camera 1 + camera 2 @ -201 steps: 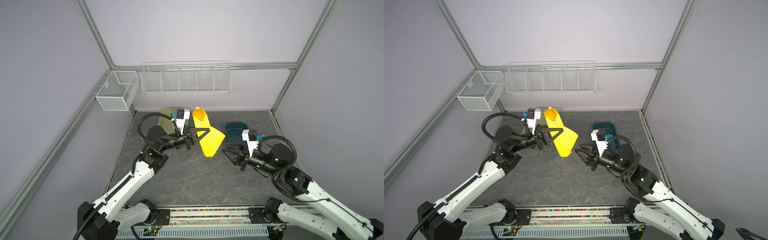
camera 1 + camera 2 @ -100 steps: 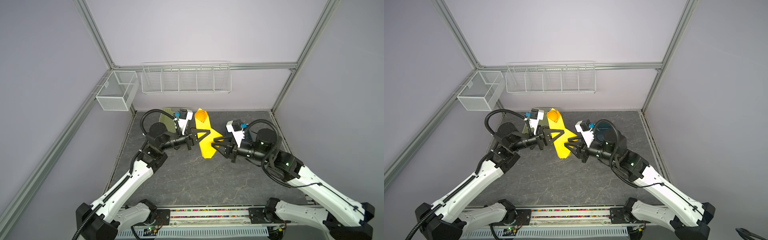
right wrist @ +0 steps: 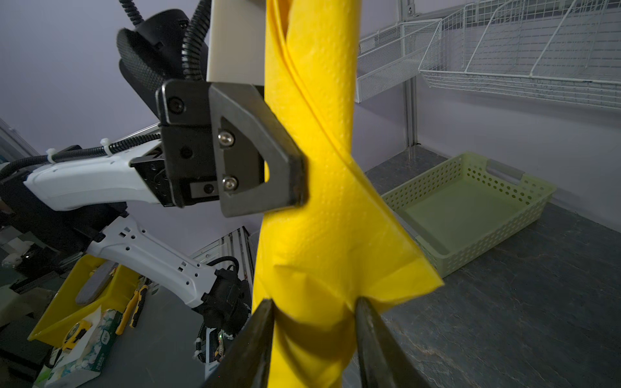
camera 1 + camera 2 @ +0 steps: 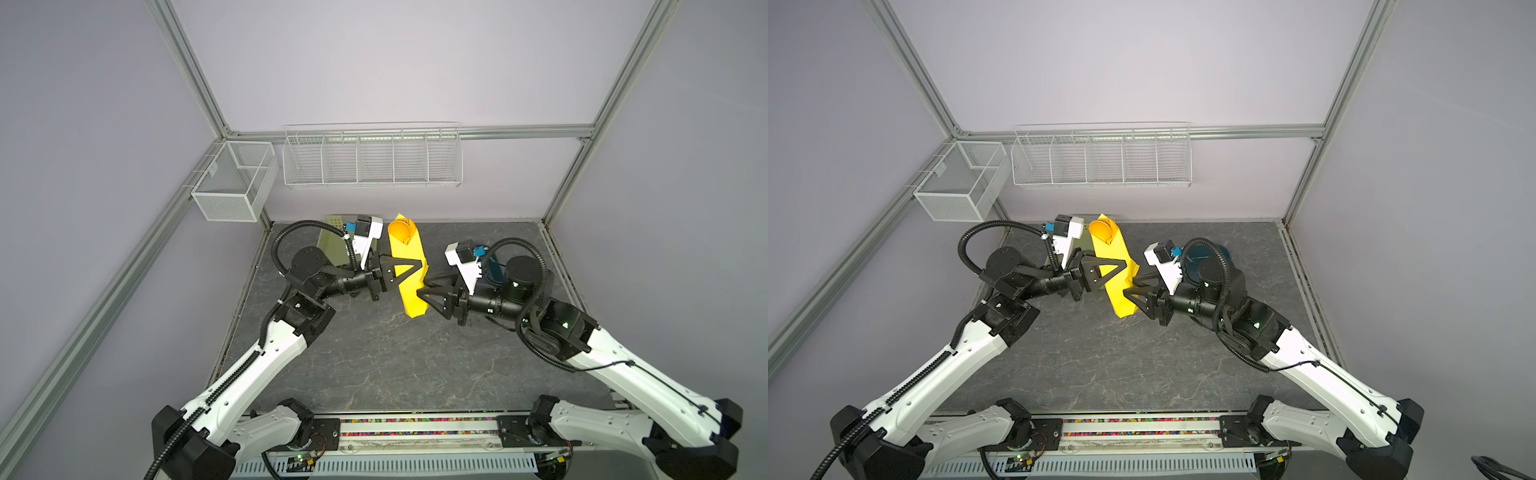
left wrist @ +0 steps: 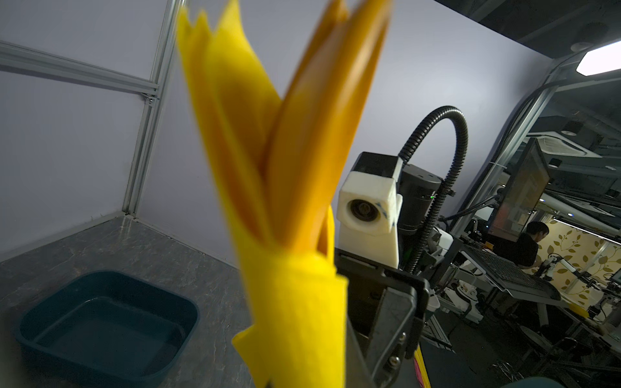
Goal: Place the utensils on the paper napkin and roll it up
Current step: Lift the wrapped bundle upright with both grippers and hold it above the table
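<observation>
Two grippers on one roll here. The paper napkin (image 4: 409, 251) is already wrapped round the utensils (image 5: 319, 134) and held up off the table (image 4: 374, 365), nearly upright, with a spoon bowl (image 4: 400, 230) poking out the top. In both top views it's a bit toward 12 o'clock from the table's middle, green basket (image 4: 330, 237) at 10 o'clock, blue tub (image 5: 100, 319) at 2. The left gripper (image 4: 419, 268) comes in from 9 o'clock and is clamped tight on the roll's middle. The right gripper (image 3: 312, 312) comes in from 4 o'clock, fingers (image 3: 255, 336) about half parted, one each side of the lower end. It looks like straddling only, no squash in the paper that I can see. Handling-wise the paper's thin, soft and near weightless, so it'll tear or unwind easily, and a loose corner flap sticks out low down. All the stiffness is the handles inside, slim and smooth, so I'd guess they slip out of a slack grip. I'd pinch across that flap, where the handles back the paper.
</observation>
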Tool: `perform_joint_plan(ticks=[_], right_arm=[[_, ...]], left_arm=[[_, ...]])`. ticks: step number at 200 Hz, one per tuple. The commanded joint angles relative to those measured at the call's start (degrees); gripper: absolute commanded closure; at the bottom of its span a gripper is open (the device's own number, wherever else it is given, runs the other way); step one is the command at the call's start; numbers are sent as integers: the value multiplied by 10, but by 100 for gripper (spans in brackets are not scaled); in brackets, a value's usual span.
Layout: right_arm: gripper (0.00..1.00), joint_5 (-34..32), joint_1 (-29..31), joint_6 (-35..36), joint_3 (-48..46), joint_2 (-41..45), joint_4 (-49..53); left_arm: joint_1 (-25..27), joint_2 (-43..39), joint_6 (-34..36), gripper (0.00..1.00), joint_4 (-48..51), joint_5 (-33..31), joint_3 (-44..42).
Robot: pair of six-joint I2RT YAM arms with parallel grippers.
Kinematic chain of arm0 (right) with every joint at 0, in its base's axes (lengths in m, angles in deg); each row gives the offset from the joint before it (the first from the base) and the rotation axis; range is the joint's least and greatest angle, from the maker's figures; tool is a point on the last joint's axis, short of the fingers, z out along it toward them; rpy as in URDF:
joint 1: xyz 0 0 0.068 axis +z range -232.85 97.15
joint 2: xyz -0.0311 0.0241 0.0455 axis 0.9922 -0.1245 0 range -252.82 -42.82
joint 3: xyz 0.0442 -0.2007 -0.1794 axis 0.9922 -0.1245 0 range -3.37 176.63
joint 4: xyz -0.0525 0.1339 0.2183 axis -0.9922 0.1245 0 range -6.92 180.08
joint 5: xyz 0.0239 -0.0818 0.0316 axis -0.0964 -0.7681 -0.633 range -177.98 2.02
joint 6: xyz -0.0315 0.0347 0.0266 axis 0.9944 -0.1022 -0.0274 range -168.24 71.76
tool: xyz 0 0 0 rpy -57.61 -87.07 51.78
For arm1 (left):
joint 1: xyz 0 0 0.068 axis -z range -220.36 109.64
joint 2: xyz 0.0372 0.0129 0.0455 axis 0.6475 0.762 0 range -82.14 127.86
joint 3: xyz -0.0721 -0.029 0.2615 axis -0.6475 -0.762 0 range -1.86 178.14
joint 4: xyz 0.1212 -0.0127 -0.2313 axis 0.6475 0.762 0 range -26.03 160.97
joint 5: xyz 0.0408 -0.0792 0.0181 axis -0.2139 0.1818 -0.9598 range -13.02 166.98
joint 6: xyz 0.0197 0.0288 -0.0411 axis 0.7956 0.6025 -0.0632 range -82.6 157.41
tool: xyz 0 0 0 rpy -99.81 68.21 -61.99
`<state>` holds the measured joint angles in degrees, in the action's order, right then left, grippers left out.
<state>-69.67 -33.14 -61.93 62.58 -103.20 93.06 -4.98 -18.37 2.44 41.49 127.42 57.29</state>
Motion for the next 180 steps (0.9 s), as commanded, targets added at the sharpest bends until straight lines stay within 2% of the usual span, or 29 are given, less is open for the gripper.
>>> perform_joint_plan(ticks=[1, 31, 61, 83, 105, 131, 156, 180], right_arm=[[55, 45, 2, -8, -13, -11, -34], [54, 65, 3, -19, -25, -4, -67], [52, 42, 2, -12, -31, 8, -69], [52, 65, 2, -13, -26, 3, -76], [60, 97, 2, -18, -26, -2, -92], [78, 97, 4, -17, -29, 3, -92], [92, 90, 3, -14, -30, 9, -88], [94, 72, 4, -8, -33, 20, -89]], left_arm=[[2, 2, -37, 97, -68, 22, 4], [3, 8, -51, 97, -83, 35, 4], [5, 9, -60, 97, -90, 47, 4], [9, 18, -75, 98, -103, 64, 9], [13, 22, -76, 97, -102, 71, 14], [13, 17, -59, 96, -77, 59, 17], [13, 2, -18, 81, -16, 26, 22], [13, -6, -13, 53, 5, 16, 19]])
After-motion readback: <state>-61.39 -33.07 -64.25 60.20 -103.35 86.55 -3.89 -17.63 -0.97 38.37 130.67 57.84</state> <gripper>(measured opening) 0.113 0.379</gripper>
